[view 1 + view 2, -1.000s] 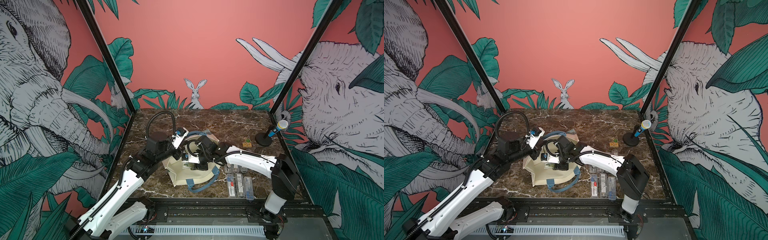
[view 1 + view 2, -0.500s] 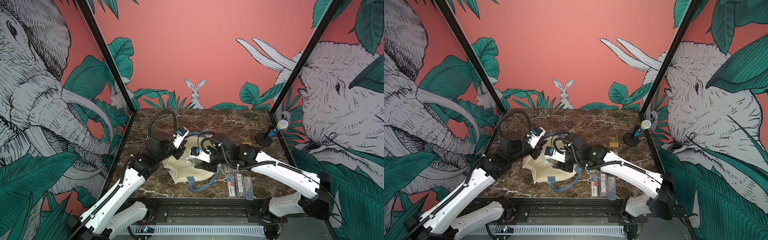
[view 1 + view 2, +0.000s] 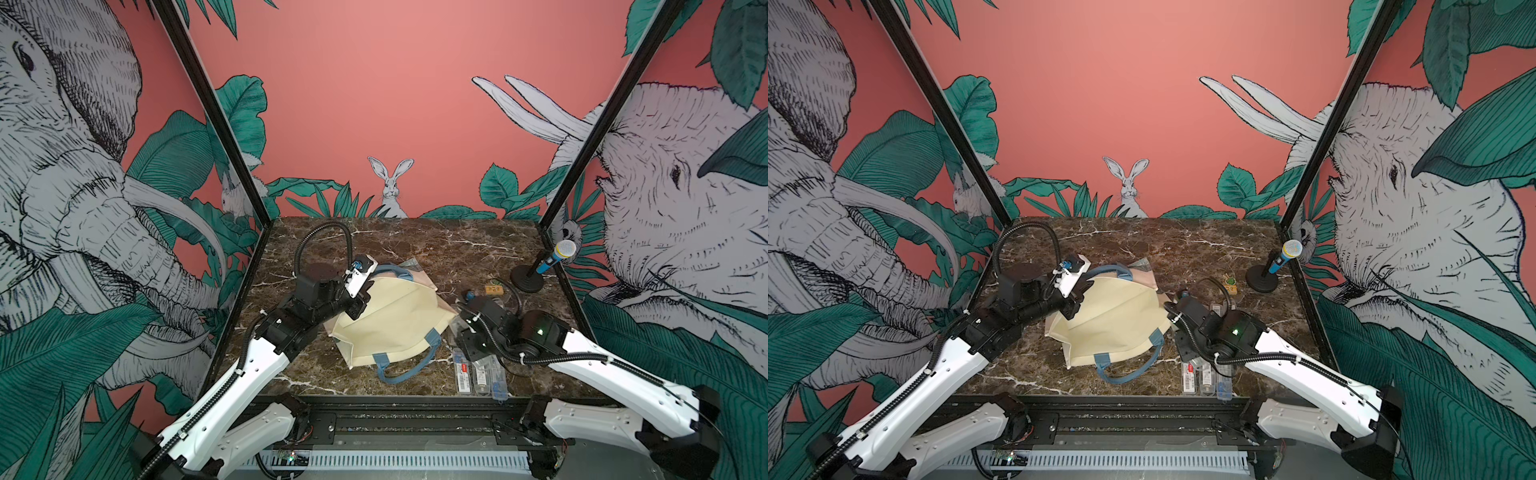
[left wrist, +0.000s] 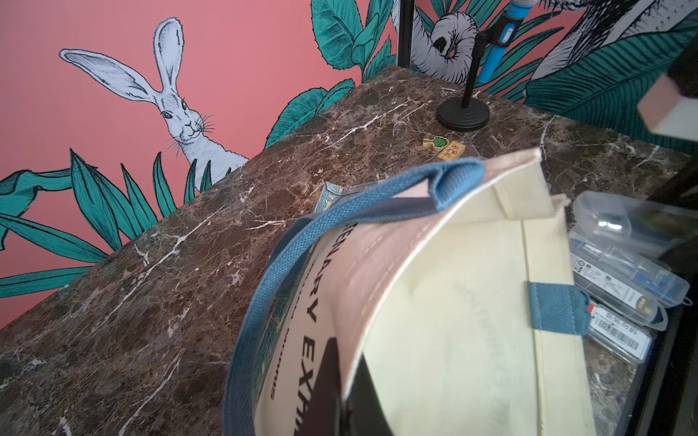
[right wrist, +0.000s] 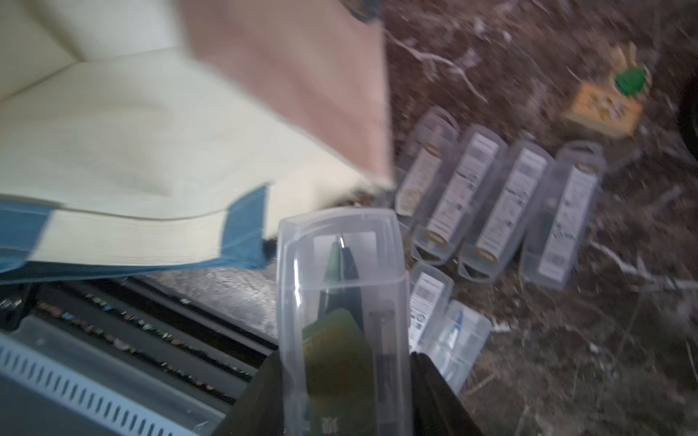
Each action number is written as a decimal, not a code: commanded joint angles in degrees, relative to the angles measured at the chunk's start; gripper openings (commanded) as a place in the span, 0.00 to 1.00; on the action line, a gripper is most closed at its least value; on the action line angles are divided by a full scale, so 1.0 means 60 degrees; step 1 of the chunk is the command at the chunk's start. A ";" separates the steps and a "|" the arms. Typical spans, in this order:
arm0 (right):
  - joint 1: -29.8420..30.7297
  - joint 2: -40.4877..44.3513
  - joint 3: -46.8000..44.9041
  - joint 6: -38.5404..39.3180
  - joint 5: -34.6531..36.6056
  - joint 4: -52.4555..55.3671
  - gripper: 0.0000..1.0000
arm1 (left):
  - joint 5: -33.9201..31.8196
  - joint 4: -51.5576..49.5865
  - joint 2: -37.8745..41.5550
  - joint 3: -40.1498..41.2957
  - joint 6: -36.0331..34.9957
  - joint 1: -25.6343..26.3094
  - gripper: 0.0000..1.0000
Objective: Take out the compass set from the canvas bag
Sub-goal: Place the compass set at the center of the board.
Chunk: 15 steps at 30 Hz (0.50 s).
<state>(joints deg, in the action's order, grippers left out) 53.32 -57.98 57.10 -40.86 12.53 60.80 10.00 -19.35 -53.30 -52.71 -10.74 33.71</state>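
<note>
Slumping on a dark marble table (image 3: 415, 249), a cream canvas bag (image 3: 390, 320) has its mouth pulled wide, one blue strap (image 3: 401, 372) looped toward the near edge. The left gripper (image 3: 358, 306) is pinched tight on the bag's upper rim and holds it up off the marble; the cream inside that shows holds nothing I can make out, though its deeper corners are hidden. The right gripper (image 5: 345, 385) is clamped on the compass set (image 5: 342, 264), a clear plastic case with a dark compass and a green card inside, gripped by one end only. The set is out of the bag, in the air just beside the bag's right side. Below and beside it on the table lie other cases (image 5: 506, 204) of the same clear kind, at least six, most with a white label; what they hold is too blurred to name. Likely trouble: the slick case, held at one end, could twist or slip from the jaws; lowered carelessly, it could land on those cases and scatter them. If the left gripper lets go, the raised rim could flop onto the nearest ones. A small wooden block and a small green-topped piece lie well apart from all this, toward the far right.
</note>
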 commanded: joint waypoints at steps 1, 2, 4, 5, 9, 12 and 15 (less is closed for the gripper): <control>-0.0435 0.0949 -0.1083 -0.3253 0.1814 0.1242 0.35 | 0.0281 0.0261 0.0297 0.0224 0.0039 0.0005 0.00; -0.0525 0.1290 -0.1483 -0.3550 0.2151 0.1139 0.34 | 0.0322 0.0281 0.0326 0.0244 0.0044 0.0004 0.00; -0.0743 0.1807 -0.2199 -0.4078 0.2634 0.0962 0.34 | 0.0348 0.0259 0.0361 0.0245 0.0045 -0.0009 0.00; -0.0942 0.2063 -0.2610 -0.4231 0.2718 0.0729 0.34 | 0.0362 0.0261 0.0397 0.0245 0.0035 -0.0026 0.00; -0.1539 0.2768 -0.3683 -0.5013 0.3025 0.0454 0.35 | 0.0450 0.0263 0.0473 0.0247 0.0029 -0.0052 0.00; -0.1841 0.3075 -0.4015 -0.5307 0.3280 0.0543 0.36 | 0.0501 0.0267 0.0514 0.0247 0.0031 -0.0056 0.00; -0.2043 0.3093 -0.4272 -0.5321 0.3489 0.0535 0.39 | 0.0553 0.0281 0.0533 0.0259 0.0038 -0.0081 0.00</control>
<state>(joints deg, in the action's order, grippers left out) 41.91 -39.75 32.21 -65.91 29.30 63.68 12.05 -19.38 -51.59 -51.59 -10.72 33.63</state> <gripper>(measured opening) 0.480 0.049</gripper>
